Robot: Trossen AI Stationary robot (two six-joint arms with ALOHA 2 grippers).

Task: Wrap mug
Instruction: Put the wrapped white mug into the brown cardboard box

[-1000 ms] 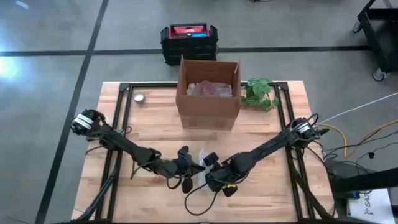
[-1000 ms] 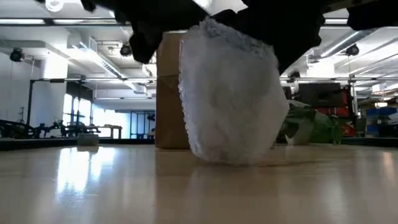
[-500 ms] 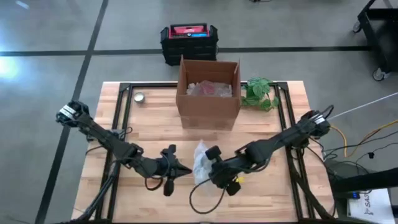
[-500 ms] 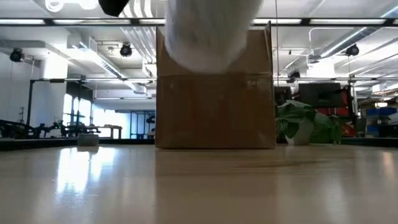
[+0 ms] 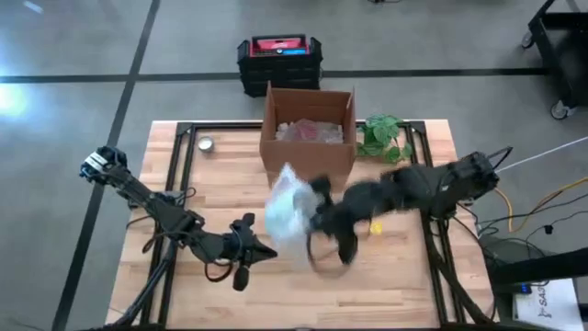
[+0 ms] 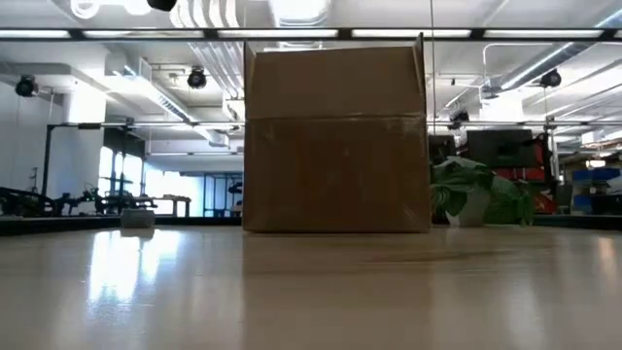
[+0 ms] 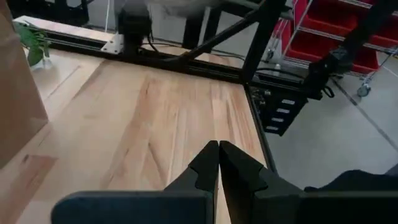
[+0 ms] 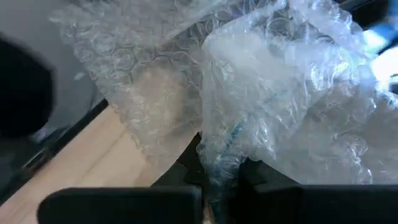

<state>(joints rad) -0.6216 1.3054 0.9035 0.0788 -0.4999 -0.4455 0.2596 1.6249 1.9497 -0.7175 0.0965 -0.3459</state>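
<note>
One bubble-wrapped bundle (image 5: 287,213), unlabeled

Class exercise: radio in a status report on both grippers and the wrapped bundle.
Right gripper shut on bubble-wrap bundle, lifted near cardboard box. Left gripper shut, empty, over the table. Nothing in the way.

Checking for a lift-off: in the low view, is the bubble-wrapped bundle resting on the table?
No; the low view shows only bare table before the cardboard box, no bundle.
</note>
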